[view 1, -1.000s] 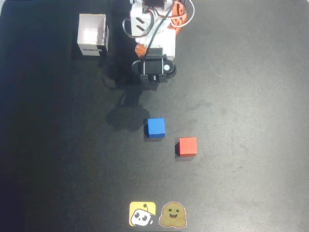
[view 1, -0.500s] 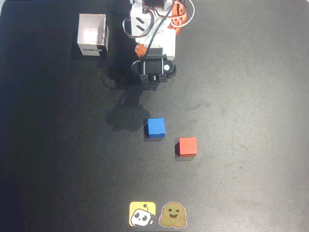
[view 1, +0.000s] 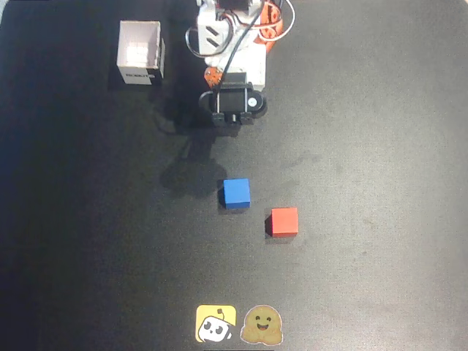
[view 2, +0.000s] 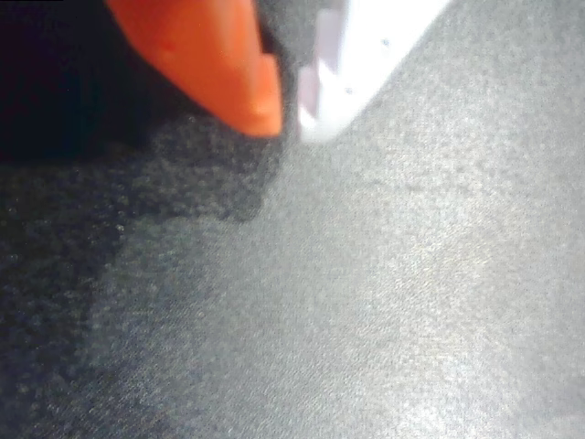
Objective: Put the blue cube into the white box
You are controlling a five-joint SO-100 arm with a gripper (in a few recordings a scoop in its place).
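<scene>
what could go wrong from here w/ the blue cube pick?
1. The red cube sits close to the blue cube, diagonally off its corner but apart from it; a wide or skewed approach could knock it or grab the wrong one.
2. In the wrist view the end effector has its fingertips nearly together, so it probably must open before descending or it would push the cube away.
3. The white box looks light; a low carry could clip its wall.

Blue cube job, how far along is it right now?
Nothing looks done yet. The small matte blue cube sits on the black table beside the red cube, ungrasped. The end effector, orange and white fingertips together, holds nothing and hangs over bare table in the wrist view. Left: reach the cube, grip it, carry it to the open-topped white box, and drop it in.
</scene>
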